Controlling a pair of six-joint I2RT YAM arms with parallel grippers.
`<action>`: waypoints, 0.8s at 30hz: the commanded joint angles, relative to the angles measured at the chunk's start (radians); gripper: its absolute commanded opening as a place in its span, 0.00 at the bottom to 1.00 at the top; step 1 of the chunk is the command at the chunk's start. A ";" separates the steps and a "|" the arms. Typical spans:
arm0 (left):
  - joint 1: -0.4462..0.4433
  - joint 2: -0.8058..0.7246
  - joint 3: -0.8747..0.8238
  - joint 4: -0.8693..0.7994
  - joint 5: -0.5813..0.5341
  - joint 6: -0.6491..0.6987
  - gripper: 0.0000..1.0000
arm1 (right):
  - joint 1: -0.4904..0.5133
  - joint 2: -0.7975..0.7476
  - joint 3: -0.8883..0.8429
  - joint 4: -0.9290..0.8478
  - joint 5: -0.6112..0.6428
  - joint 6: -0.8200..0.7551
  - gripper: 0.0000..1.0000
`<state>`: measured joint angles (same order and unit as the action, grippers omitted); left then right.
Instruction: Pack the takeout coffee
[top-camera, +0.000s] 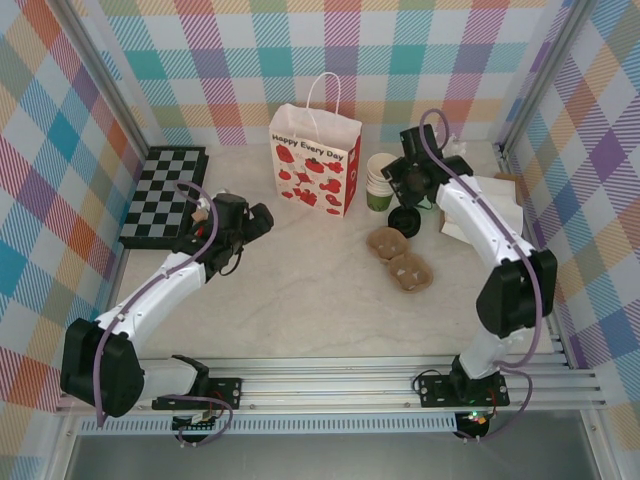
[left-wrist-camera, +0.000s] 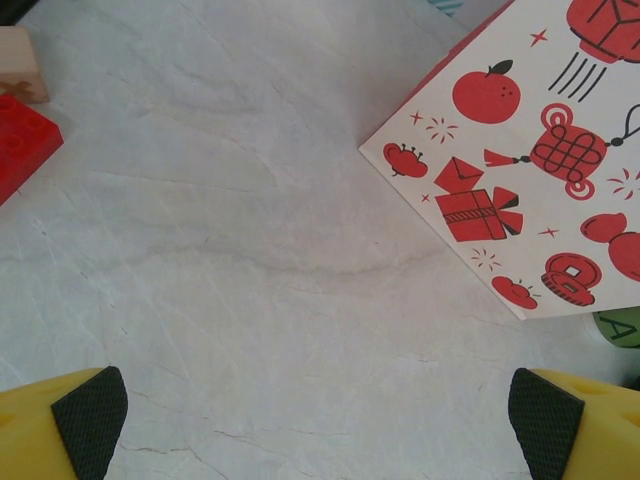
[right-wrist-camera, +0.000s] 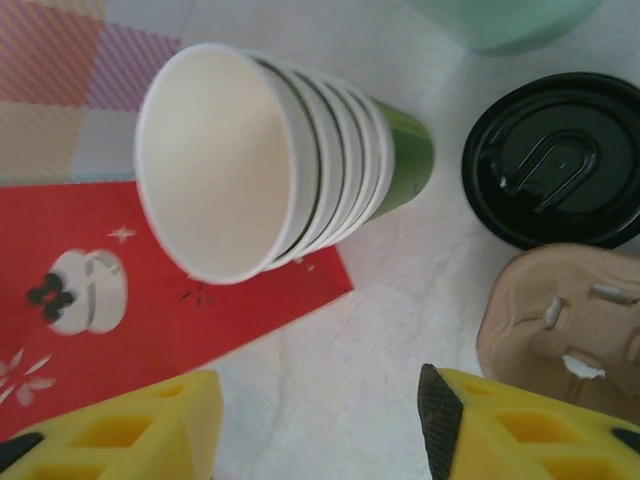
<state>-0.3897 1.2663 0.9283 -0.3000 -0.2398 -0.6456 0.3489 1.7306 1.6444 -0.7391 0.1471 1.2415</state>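
From the right wrist camera I see the right gripper (right-wrist-camera: 320, 415) with its jaws partly spread and nothing between them. A loose black lid lies ahead of it, just beside the stack of lidless cups (right-wrist-camera: 260, 160). It lies flat on the table (no cup is hidden beneath). 1 of 2 pulp carriers (right-wrist-camera: 560, 320) is cut off at the frame edge. The left gripper (left-wrist-camera: 318, 420) hangs wide open and empty near the paper bag (left-wrist-camera: 530, 170).

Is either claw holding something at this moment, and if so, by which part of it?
Nothing is held. The left claw and the right claw both stand open, with the table showing between their jaws.
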 joint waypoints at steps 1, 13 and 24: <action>0.000 0.009 0.030 -0.032 -0.008 -0.025 1.00 | 0.008 0.059 0.096 -0.082 0.117 0.080 0.49; 0.001 0.046 0.052 -0.077 -0.056 -0.004 1.00 | 0.009 0.261 0.306 -0.130 0.105 0.068 0.38; 0.001 0.057 0.065 -0.100 -0.072 -0.004 1.00 | 0.009 0.280 0.312 -0.129 0.114 0.065 0.28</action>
<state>-0.3897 1.3155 0.9668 -0.3687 -0.2897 -0.6582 0.3534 2.0029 1.9282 -0.8410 0.2462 1.3025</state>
